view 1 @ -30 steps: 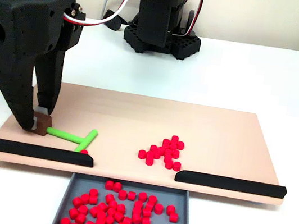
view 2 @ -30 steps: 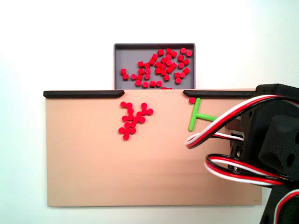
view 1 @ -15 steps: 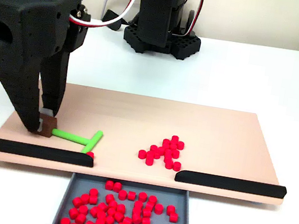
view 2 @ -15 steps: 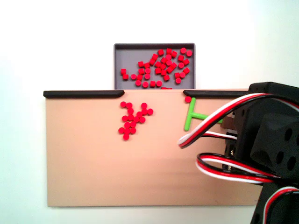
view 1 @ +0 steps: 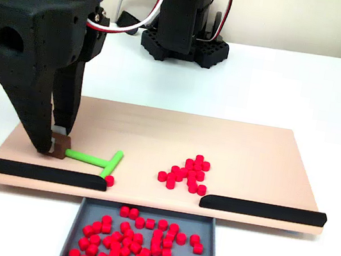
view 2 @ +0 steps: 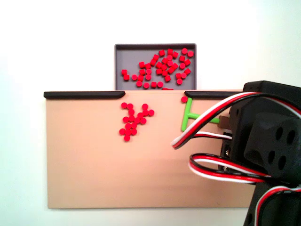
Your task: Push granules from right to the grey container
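— Green, the T-tool point(view 1: 96, 160): in a fixed view the gripper point(view 1: 56, 143) is clamped on its stem so the crossbar shoves one pellet point(view 1: 109, 181) along the black bar point(view 1: 44, 173) at the board's point(view 1: 252, 147) front edge.

— And the other fixed view?

— More granules point(view 2: 134, 119) wait mid-board; the grey container point(view 2: 120, 61) sits below the bars' gap.

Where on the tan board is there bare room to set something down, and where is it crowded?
Bare: the stretch of the tan board below the loose granules in a fixed view. Crowded: around the gripper holding the green T-tool, and the grey container, full of granules.
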Controlling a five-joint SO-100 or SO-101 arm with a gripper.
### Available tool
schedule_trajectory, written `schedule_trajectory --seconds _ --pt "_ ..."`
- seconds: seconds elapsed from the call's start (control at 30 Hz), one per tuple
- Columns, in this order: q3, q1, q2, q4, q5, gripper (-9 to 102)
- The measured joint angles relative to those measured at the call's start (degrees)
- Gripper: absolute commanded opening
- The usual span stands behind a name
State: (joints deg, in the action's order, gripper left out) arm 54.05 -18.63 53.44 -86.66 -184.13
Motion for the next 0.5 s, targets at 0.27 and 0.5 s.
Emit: schedule_trajectory --seconds 0.27,0.5 --pt "0.0 0.5 0.0 0.0 0.0 0" --pt "0.0 0.6 0.0 0.0 0.0 0"
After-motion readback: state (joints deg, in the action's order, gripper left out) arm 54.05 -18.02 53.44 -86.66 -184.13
